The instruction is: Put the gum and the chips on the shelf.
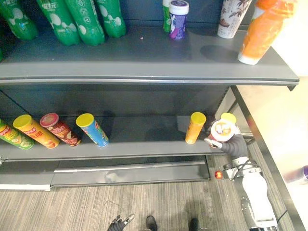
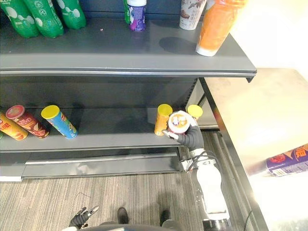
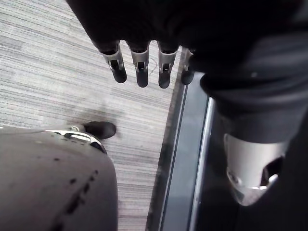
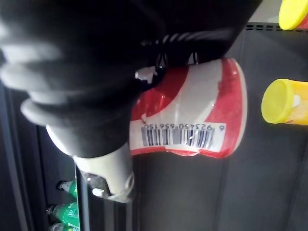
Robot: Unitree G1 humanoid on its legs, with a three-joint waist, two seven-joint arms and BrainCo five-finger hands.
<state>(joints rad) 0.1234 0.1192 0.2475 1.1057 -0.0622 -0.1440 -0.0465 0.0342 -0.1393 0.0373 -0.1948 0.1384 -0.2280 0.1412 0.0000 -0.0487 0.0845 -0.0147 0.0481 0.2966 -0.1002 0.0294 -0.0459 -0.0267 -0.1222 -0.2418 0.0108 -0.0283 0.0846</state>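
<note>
A dark grey shelf unit takes up most of the head views, with an upper shelf [image 1: 144,57] and a lower shelf [image 1: 139,132]. A pale tabletop [image 2: 240,110] stands to its right and carries a purple can [image 2: 288,161] lying near its edge.

On the upper shelf are green bottles [image 1: 86,19], an orange bottle [image 1: 262,31], a patterned cup [image 1: 231,17] and a small purple-and-white jar [image 1: 178,19].

On the lower shelf, four chip tubes stand at the left: green [image 1: 12,137], orange [image 1: 33,131], red [image 1: 60,129] and blue [image 1: 92,129]. An orange tube with a yellow lid [image 1: 195,127] stands upright near the right end.

Just beside that tube, the right hand [image 2: 192,137] has its fingers curled round a red-and-white chips tub [image 4: 192,108], holding it tilted at the front right of the lower shelf. I cannot tell whether the tub touches the shelf.

The left hand [image 3: 139,67] hangs low over the carpet, fingers straight and holding nothing.
</note>
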